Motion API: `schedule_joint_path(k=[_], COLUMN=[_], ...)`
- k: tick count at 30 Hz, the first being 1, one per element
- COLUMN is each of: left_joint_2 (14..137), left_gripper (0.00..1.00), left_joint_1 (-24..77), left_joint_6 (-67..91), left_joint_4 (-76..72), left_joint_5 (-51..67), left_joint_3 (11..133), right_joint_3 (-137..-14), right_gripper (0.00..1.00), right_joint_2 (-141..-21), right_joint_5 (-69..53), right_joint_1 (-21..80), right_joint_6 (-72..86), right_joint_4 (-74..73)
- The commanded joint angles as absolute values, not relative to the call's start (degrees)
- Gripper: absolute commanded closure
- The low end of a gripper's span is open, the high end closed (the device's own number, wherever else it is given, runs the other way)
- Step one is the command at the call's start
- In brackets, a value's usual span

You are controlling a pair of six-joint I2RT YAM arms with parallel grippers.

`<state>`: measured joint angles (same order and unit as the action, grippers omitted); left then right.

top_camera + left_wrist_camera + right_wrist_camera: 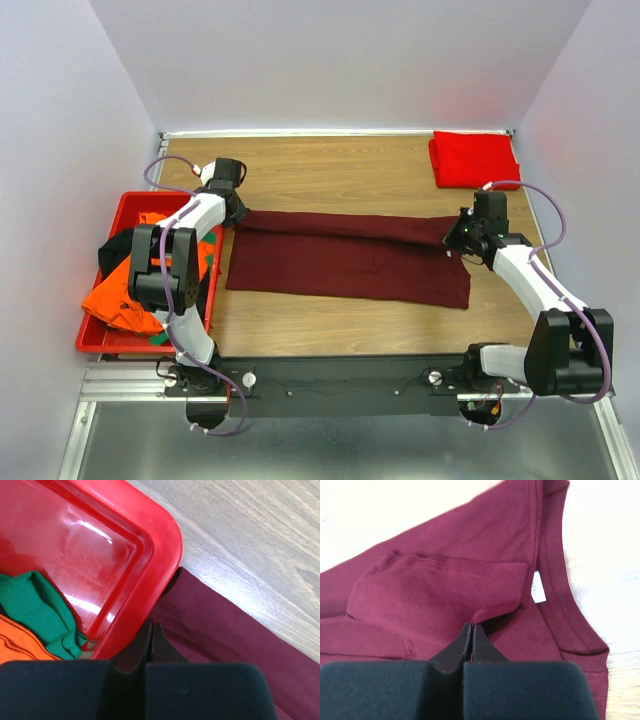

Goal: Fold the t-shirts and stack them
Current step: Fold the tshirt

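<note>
Orange t-shirt [115, 300] is lying bunched in the red tray [100, 345] at near left. Maroon t-shirt [350, 262] is lying stretched across mid desk [330, 165], its far edge folded over. Left fingers [142, 642] are pinching shut on its left end beside the tray. Right fingers [460, 645] are clamping shut on a fold near the collar. Folded red t-shirt [473, 160] is sitting in the far right corner.

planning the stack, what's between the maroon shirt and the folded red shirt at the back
Only bare table lies between the maroon shirt and the red shirt; the top view shows it.
</note>
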<state>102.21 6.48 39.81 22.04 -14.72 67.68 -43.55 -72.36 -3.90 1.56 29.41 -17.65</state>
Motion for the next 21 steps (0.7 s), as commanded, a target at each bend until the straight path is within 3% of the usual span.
schedule_joint_path(k=[1,21], left_joint_2=[100.02,97.74], left_gripper=[1.0,0.98], left_joint_1=[5.89,5.89], left_joint_6=[38.94,38.14], left_joint_4=[20.83,19.25], left_joint_5=[-14.24,-11.87], left_joint_3=[66.18,61.79], right_joint_3=[-41.22,-39.29], right_gripper=[1.0,0.97], right_joint_2=[-70.75,-72.78], right_joint_5=[-1.76,-2.46], right_joint_1=[1.84,1.76], right_joint_6=[30.32,31.46], right_joint_4=[-18.9,-18.81])
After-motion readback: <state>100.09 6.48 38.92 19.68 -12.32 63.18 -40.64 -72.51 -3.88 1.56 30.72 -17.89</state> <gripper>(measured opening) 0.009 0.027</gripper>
